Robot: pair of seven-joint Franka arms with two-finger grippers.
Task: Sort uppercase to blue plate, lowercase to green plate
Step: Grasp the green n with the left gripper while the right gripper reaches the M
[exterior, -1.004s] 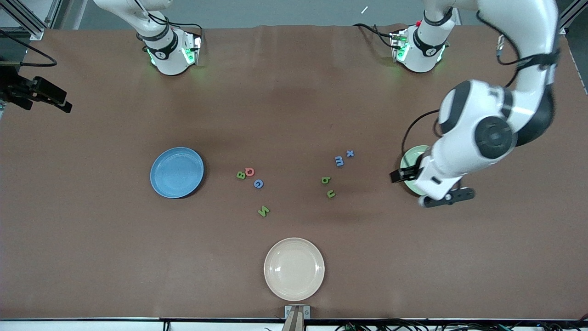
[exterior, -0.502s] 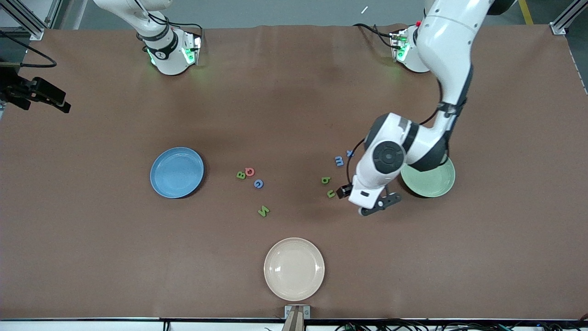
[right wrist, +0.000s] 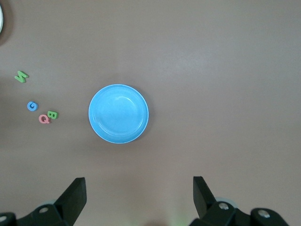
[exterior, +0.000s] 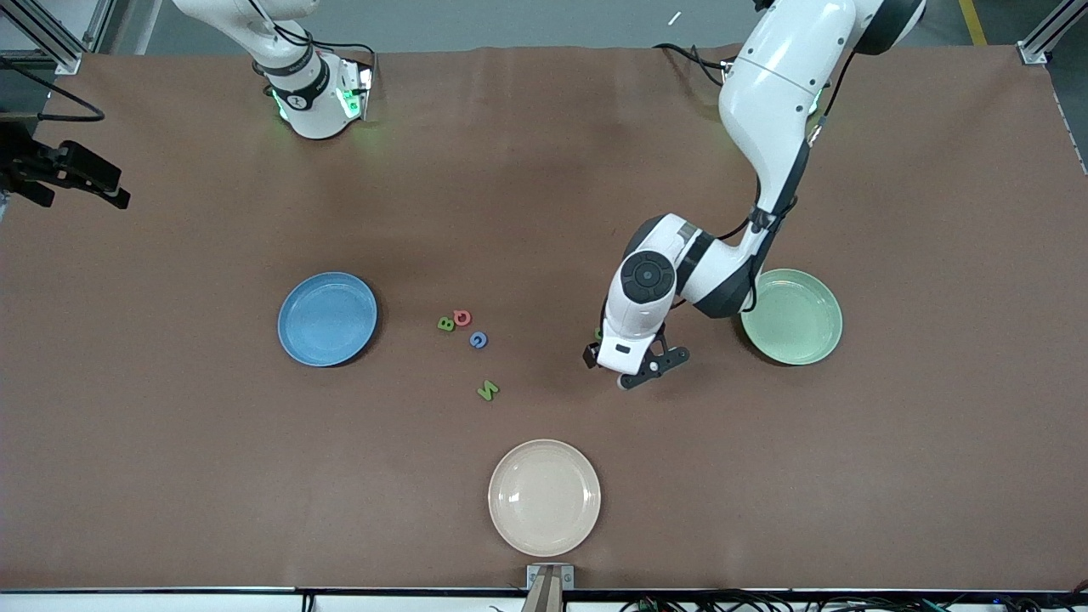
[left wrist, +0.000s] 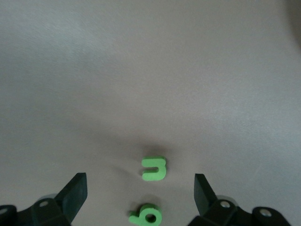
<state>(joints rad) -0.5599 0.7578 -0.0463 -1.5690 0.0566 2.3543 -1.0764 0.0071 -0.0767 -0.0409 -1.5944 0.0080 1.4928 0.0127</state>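
Foam-light and soft, the small green lowercase u (left wrist: 154,169) lies flat on the brown table (exterior: 170,476) beside the green b (left wrist: 146,216), under the left gripper (left wrist: 140,190) whose jaws gape wide; pinch its outer edges gently, while the right gripper (right wrist: 139,193), equally wide, waits high above the round blue plate (right wrist: 118,113).

Probably lab: aluminium framing (exterior: 51,38) (table corners), loose cables (exterior: 765,602).

Counted: 3 round shallow plates – blue (exterior: 327,319), pale green (exterior: 792,316), cream (exterior: 544,497); 6 small foam letters visible – green B (exterior: 445,324), red Q (exterior: 462,318), blue G (exterior: 478,340), green N (exterior: 487,391), green u (left wrist: 154,169), green b (left wrist: 146,216).
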